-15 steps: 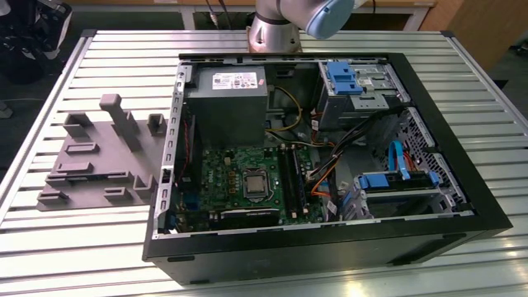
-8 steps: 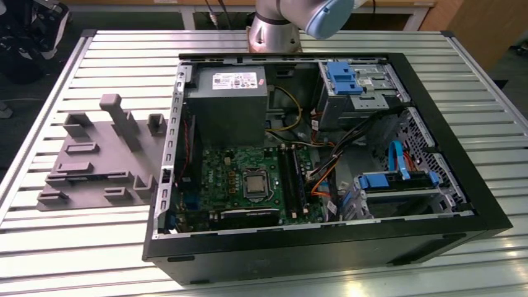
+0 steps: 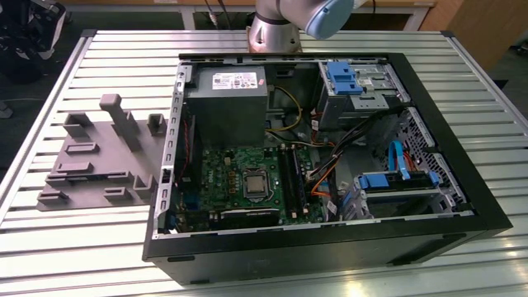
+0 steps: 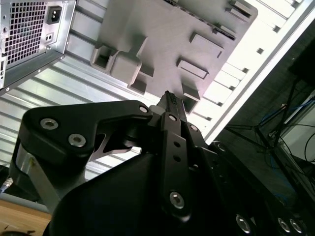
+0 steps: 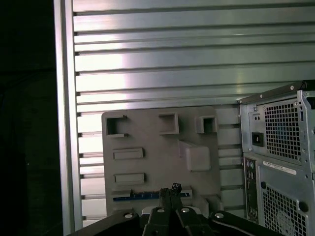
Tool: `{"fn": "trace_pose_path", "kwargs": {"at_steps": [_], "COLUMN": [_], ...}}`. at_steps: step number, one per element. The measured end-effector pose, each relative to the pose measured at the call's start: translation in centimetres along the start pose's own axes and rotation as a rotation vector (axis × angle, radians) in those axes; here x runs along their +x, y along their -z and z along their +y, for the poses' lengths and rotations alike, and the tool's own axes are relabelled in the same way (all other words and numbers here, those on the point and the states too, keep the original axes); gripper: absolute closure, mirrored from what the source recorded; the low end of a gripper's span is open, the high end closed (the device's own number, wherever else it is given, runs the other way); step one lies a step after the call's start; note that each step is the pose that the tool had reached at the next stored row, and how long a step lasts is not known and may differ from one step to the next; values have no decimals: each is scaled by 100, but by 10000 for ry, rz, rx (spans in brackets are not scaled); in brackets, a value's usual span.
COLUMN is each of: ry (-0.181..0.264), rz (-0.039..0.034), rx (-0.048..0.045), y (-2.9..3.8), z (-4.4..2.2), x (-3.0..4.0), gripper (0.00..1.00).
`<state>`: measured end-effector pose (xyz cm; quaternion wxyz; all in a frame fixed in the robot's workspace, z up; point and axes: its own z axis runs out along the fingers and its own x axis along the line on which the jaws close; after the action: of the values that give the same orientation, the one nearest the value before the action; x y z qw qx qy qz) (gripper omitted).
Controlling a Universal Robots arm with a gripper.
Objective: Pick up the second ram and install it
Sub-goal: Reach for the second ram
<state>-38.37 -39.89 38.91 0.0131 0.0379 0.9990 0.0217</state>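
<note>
In the first wrist view the second ram (image 5: 140, 196) shows as a thin dark blue strip standing on edge on the grey fixture plate (image 5: 147, 137). My gripper (image 5: 170, 189) hangs well above that plate, its fingertips lined up over the strip, apart from it. The fingers (image 4: 167, 101) sit pressed together with nothing between them. In the exterior view the green motherboard (image 3: 222, 173) lies inside the open computer case (image 3: 462, 185), with long dark memory slots (image 3: 293, 179) beside the silver processor (image 3: 254, 183).
The case and the fixture plate (image 3: 91, 161) rest on a slatted aluminium table (image 3: 123, 49). The arm's base (image 3: 276, 31) stands behind the case. Cables, blue drive brackets (image 3: 342, 77) and a power supply (image 3: 227, 99) crowd the case. The table edge (image 5: 64, 123) runs close to the plate.
</note>
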Motion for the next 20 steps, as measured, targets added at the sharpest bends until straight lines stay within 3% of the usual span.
{"fn": "trace_pose_path", "kwargs": {"at_steps": [20], "ry": [0], "rz": [0], "rx": [0], "y": [3], "z": [-7], "x": [94], "gripper": [89]}}
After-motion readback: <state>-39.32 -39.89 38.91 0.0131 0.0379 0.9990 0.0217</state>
